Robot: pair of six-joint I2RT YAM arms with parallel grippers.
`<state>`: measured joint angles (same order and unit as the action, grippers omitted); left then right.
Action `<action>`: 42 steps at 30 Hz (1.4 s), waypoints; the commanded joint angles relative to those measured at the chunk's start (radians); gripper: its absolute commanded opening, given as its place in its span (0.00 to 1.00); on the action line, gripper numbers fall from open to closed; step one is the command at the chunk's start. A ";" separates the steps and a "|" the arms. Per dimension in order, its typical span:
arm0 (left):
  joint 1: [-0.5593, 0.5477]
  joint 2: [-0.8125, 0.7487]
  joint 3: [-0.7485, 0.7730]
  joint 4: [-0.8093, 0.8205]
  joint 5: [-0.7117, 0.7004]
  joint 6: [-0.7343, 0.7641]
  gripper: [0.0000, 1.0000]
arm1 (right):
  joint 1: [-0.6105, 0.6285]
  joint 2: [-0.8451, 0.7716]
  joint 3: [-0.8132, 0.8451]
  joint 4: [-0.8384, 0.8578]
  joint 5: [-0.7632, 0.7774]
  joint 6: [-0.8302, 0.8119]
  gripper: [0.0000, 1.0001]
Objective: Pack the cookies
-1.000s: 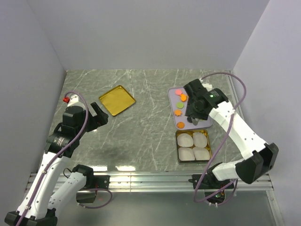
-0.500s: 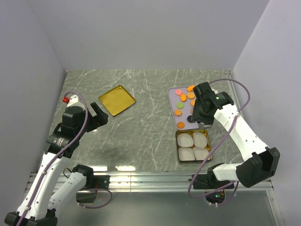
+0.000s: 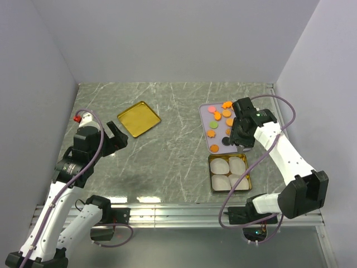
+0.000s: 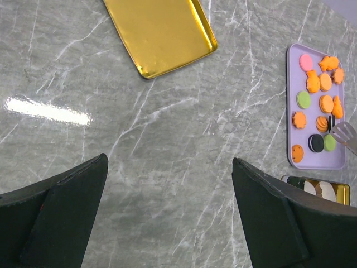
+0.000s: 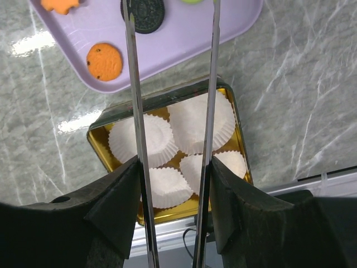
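Right tool with thin metal tongs above ridged black cookie.

This looks like a robotics lab test cell, not a home or a kitchen. The desk has a grey marble-pattern surface and is closed in by plain pale walls on three sides. Two white robot arms are bolted to a metal rail at the near edge, with loose cables running along them
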<state>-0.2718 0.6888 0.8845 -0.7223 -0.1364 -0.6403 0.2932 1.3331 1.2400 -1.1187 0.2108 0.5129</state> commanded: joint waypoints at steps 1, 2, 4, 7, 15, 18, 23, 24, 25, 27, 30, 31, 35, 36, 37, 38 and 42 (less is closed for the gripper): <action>-0.001 0.000 -0.005 0.027 -0.003 -0.002 0.99 | -0.023 0.014 -0.007 0.053 -0.013 -0.034 0.55; -0.001 0.002 -0.005 0.026 -0.002 -0.002 0.99 | -0.026 0.017 -0.008 0.062 -0.017 -0.039 0.55; -0.001 0.003 -0.004 0.026 -0.003 -0.004 0.99 | -0.032 0.029 -0.010 0.071 -0.030 -0.043 0.55; -0.001 0.003 -0.007 0.027 -0.005 -0.004 0.99 | -0.043 0.041 -0.002 0.088 -0.053 -0.053 0.54; -0.001 0.008 -0.005 0.024 -0.008 -0.005 0.99 | -0.074 0.070 -0.008 0.115 -0.077 -0.068 0.54; -0.001 0.009 -0.004 0.024 -0.009 -0.007 0.99 | -0.088 0.077 -0.017 0.129 -0.093 -0.076 0.54; -0.001 0.009 -0.005 0.023 -0.014 -0.009 0.99 | -0.104 0.097 -0.025 0.149 -0.116 -0.086 0.53; -0.001 0.011 -0.004 0.023 -0.014 -0.009 0.99 | -0.108 0.100 -0.027 0.152 -0.120 -0.086 0.53; -0.001 0.011 -0.004 0.023 -0.014 -0.009 0.99 | -0.108 0.101 -0.028 0.155 -0.125 -0.085 0.53; 0.000 0.012 -0.004 0.023 -0.014 -0.009 0.99 | -0.112 0.109 -0.037 0.165 -0.137 -0.085 0.53; -0.001 0.014 -0.004 0.021 -0.015 -0.010 0.99 | -0.120 0.115 -0.045 0.177 -0.151 -0.085 0.52; -0.001 0.015 -0.005 0.021 -0.017 -0.010 1.00 | -0.123 0.115 -0.048 0.178 -0.154 -0.085 0.52; 0.000 0.017 -0.004 0.021 -0.019 -0.012 0.99 | -0.124 0.127 -0.050 0.183 -0.160 -0.083 0.51; -0.001 0.017 -0.005 0.021 -0.019 -0.010 0.99 | -0.126 0.127 -0.048 0.183 -0.162 -0.083 0.51; -0.001 0.018 -0.004 0.021 -0.019 -0.010 0.99 | -0.126 0.130 -0.048 0.184 -0.162 -0.083 0.51; -0.001 0.018 -0.004 0.021 -0.019 -0.010 0.99 | -0.127 0.133 -0.047 0.186 -0.162 -0.082 0.51; -0.001 0.023 -0.005 0.021 -0.016 -0.010 0.99 | -0.132 0.140 -0.047 0.189 -0.165 -0.082 0.50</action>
<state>-0.2718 0.7067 0.8810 -0.7231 -0.1379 -0.6441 0.1726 1.4654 1.1900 -0.9569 0.0544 0.4431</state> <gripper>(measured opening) 0.995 0.512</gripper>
